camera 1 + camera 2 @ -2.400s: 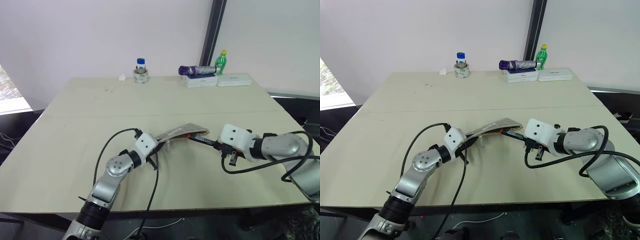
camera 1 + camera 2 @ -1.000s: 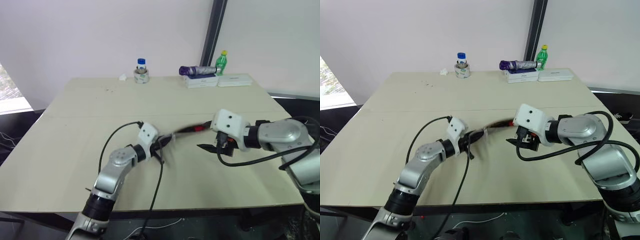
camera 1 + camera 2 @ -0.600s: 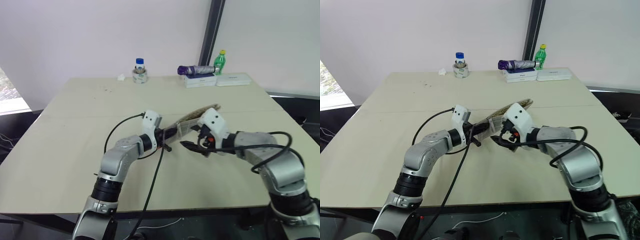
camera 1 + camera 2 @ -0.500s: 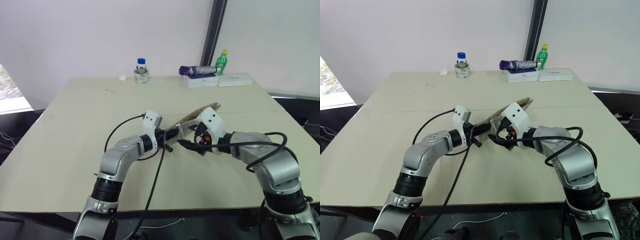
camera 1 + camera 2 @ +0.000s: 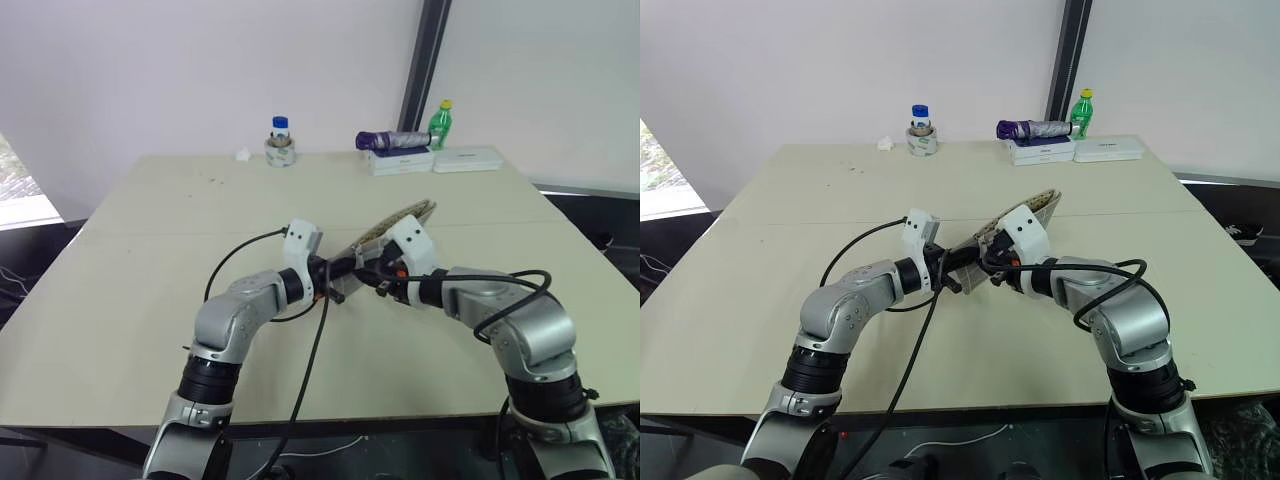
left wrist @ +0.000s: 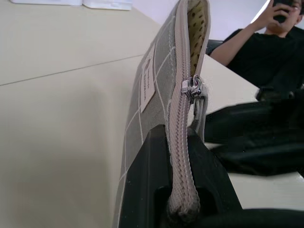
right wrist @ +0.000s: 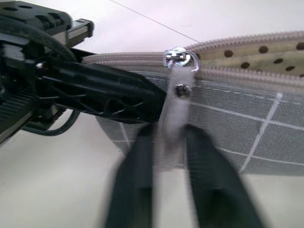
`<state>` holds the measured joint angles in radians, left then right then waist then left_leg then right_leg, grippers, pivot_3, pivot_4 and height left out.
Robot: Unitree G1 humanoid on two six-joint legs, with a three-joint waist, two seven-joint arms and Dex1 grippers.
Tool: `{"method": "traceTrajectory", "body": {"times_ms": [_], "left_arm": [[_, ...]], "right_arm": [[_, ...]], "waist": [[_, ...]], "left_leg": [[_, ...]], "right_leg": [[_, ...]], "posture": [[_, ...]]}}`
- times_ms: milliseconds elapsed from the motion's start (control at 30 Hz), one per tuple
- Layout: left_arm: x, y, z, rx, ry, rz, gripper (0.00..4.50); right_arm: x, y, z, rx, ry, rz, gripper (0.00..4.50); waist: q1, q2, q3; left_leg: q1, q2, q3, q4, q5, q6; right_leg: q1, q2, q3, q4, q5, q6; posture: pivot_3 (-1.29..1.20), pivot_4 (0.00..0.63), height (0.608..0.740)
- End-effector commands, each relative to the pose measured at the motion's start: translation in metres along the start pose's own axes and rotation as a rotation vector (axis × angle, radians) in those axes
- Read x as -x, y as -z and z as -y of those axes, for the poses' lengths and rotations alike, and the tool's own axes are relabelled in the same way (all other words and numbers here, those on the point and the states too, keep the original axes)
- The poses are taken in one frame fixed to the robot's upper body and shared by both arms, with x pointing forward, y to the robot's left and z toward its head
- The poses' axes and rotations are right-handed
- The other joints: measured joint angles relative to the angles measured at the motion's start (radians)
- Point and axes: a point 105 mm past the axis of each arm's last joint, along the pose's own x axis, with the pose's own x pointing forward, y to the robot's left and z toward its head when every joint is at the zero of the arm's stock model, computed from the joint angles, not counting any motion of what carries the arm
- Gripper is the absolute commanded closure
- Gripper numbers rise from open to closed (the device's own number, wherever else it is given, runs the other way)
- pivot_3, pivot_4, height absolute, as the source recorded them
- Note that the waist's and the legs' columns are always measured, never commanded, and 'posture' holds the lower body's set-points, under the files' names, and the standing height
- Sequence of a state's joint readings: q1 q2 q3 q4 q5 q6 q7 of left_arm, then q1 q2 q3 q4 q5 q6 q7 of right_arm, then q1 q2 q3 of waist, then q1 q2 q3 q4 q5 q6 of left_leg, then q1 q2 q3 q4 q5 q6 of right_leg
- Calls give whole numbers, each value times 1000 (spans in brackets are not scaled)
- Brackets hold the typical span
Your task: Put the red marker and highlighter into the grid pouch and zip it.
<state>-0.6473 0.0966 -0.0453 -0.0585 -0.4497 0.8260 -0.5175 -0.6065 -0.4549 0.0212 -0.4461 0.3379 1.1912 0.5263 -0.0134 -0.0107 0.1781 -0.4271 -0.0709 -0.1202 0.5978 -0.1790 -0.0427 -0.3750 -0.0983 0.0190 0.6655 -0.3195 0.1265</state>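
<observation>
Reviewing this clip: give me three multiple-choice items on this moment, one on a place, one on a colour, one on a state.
1. Where is the grid pouch?
A. flat on the table
B. held up between both grippers
C. beside the green bottle

2. What is the pouch lining like?
A. pale yellow with dark dots
B. plain red
C. blue stripes

3. How is the zip?
A. fully closed
B. partly open
C. torn off

Answers: 1 B, the left gripper clamps its end and the right gripper is closing on the pull tab; 2 A, shown at the opening; 3 B, teeth gape past the slider.

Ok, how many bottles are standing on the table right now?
2: a blue-capped bottle at the far edge, left of centre, and a green bottle at the far right, behind the white boxes. None seem hidden.
</observation>
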Motion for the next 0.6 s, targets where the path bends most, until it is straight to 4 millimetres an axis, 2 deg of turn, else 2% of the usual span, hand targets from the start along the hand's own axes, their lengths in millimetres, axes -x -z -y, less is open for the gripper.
{"method": "traceTrajectory", "body": {"times_ms": [33, 167, 233, 267, 400, 600], "left_arm": [[2, -16, 7, -32, 23, 53, 4500], [6, -13, -1, -113, -5, 40, 4500], [14, -18, -10, -248, -38, 67, 4500], [17, -18, -15, -261, -55, 65, 4500], [28, -10, -34, -401, -95, 9, 4500], [41, -1, -46, -465, -104, -23, 4500]], "right_arm": [[9, -14, 6, 29, 25, 51, 4412], [20, -20, 20, 73, 77, 46, 4412], [38, -28, 39, 127, 139, 41, 4412], [45, -32, 46, 143, 164, 39, 4412], [75, -45, 75, 187, 260, 36, 4412], [97, -41, 105, 197, 386, -8, 4412]], "waist": [[0, 0, 0], [0, 0, 0], [0, 0, 0], [0, 0, 0], [1, 0, 0], [1, 0, 0]], "left_leg": [[0, 0, 0, 0, 0, 0], [0, 0, 0, 0, 0, 0], [0, 0, 1, 0, 0, 0], [0, 0, 2, 0, 0, 0], [0, 0, 3, -1, 0, 0], [0, 1, 3, -1, 0, 0]], "right_leg": [[0, 0, 0, 0, 0, 0], [0, 0, 0, 0, 0, 0], [0, 0, 0, 0, 0, 0], [-1, 0, 1, 0, 0, 0], [-1, 0, 1, 0, 0, 0], [-1, -1, 1, -1, 0, 0]], "posture": [[0, 150, 740], [0, 150, 740], [0, 150, 740], [0, 150, 740], [0, 150, 740], [0, 150, 740]]}}
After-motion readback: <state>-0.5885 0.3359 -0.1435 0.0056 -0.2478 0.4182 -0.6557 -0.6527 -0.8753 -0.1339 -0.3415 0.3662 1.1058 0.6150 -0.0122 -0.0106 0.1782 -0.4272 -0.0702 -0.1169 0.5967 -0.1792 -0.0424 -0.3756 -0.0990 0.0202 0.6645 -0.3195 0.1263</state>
